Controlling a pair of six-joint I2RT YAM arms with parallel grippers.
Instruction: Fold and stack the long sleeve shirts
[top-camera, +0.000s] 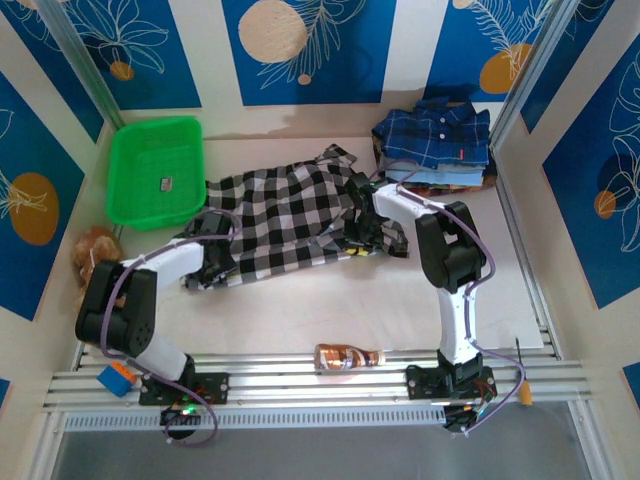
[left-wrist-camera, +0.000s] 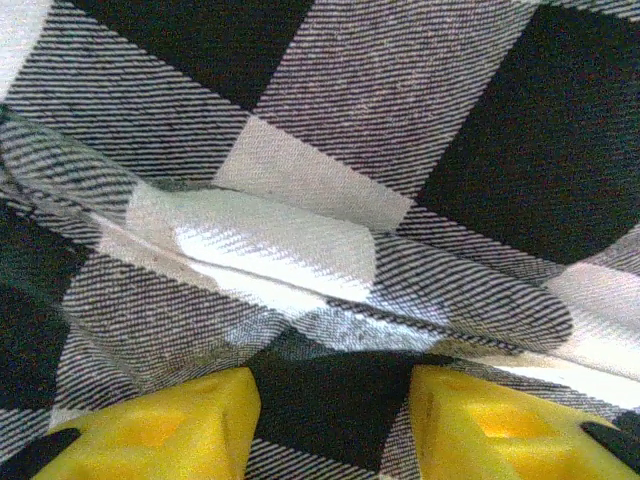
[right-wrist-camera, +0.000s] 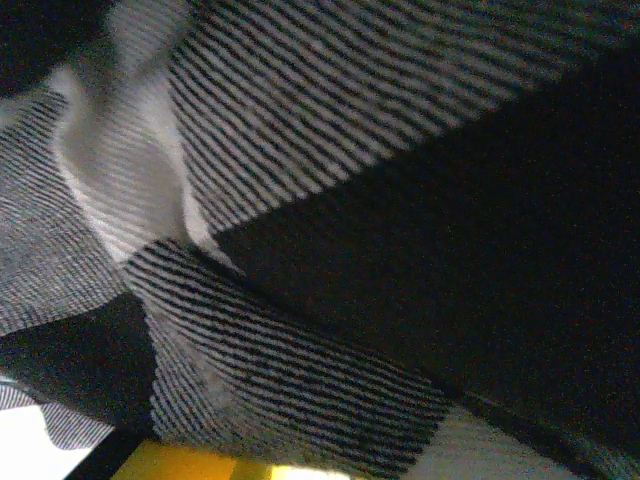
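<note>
The left tool (top-camera: 212, 258) pressed onto the 9 o'clock edge of the black-and-white checked shirt (top-camera: 285, 215). Its yellow fingers (left-wrist-camera: 190, 425) stood apart with cloth across the gap; I cannot tell whether they pinched it. The right tool (top-camera: 362, 232) sat at the shirt's 3 o'clock edge. Cloth draped over its yellow finger (right-wrist-camera: 200, 462), so I cannot tell how its jaws stood.

The shirt lay spread across the middle of the table (top-camera: 330, 310). A stack of folded plaid shirts (top-camera: 435, 135), navy on top, rested at 1 o'clock. A green basket (top-camera: 118, 175) stood at 10 o'clock, a brown plush toy (top-camera: 95, 250) at 9 o'clock, and a brown bottle (top-camera: 345, 357) at 6 o'clock.
</note>
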